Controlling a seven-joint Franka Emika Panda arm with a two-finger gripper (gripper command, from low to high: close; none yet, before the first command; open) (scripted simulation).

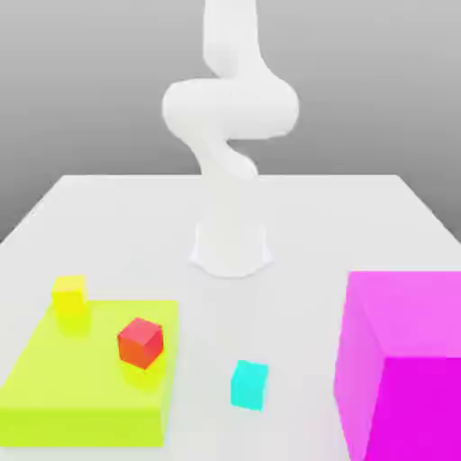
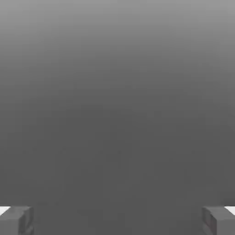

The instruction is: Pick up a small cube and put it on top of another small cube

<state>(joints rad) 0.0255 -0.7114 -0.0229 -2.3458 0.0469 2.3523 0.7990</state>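
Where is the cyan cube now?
In the exterior view, the cyan cube sits on the white table, between the yellow-green slab and the big magenta block.

The arm (image 1: 230, 117) is plain matte white, built of smooth rounded tubular segments with bulbous joints, rising from a wider round white base (image 1: 230, 248). No cables, screws or markings show on it. The fingertips (image 2: 16, 220) are blocky, grey, with pale upper edges.

Even, diffuse light fills the exterior view, with no glare and only faint soft shadows under the red cube (image 1: 140, 342) and yellow cube (image 1: 69, 297). Edges look slightly soft. The hand view is a dim grey gradient, darkening downward.
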